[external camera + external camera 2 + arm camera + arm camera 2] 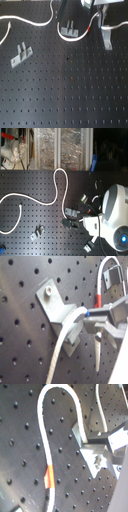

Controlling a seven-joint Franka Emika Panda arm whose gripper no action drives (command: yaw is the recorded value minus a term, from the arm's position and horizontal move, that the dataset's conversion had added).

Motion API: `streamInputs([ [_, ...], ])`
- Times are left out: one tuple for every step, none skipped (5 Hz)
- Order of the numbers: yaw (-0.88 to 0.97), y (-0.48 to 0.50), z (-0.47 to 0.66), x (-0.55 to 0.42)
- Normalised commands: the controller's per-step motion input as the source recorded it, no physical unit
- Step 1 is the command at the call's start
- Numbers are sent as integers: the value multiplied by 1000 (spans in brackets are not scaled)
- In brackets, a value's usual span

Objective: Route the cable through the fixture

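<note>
As the cable [30, 22] crosses the board's far side in the first exterior view, its red section [89, 30] lies beside the fixture [68, 32]. First wrist view: gripper [98, 320] apparently pinching cable [62, 348] at fixture [56, 304]; keep cord low, aligned.

Black perforated bench [65, 95] carrying a spare metal bracket [21, 54] at the first exterior view's left; clear plastic storage bins [60, 147] stand beyond the bench's far edge.
</note>
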Motion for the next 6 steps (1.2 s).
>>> streamInputs([
  [66,-43,116,-131],
  [0,-36,2,2],
  [69,29,124,0],
  [0,235,161,59],
  [-43,261,95,104],
  [0,220,140,24],
])
